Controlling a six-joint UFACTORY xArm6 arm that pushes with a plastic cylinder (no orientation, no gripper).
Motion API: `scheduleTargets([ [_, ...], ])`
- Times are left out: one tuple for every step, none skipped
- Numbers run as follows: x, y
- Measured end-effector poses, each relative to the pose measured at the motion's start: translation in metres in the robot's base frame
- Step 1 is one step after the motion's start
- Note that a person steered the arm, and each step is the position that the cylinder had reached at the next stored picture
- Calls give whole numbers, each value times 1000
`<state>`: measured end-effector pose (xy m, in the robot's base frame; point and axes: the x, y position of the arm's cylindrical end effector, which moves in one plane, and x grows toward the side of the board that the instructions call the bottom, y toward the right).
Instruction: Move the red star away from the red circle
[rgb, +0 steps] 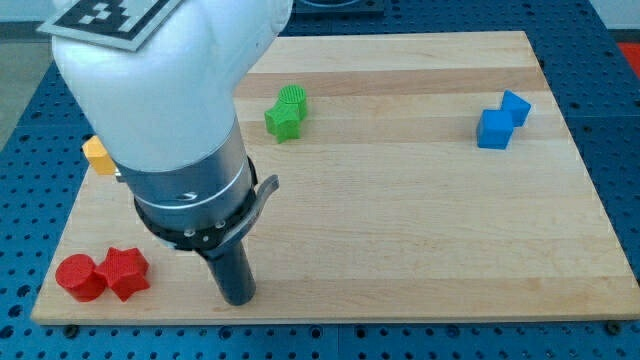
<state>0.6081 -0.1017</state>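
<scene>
Pale wooden board (420, 200) — lengthwise grain, evenly lit, on blue perforated metal table (620, 110)

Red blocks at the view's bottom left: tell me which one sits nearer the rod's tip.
The red star. It lies between the red circle and my tip, touching the circle's right side.

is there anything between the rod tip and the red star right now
No, nothing visible. My tip sits just to the view's right of the red star, with bare board between them. The red circle touches the star's far, left side.
</scene>
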Motion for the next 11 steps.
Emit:
scheduleTargets([
  [10, -16],
  [10, -39],
  [10, -85],
  [10, -107],
  [8, -109],
  [-1, -109],
  [-21, -111],
  [-47, -115],
  [-55, -100],
  [-76, -66],
  [-115, -63],
])
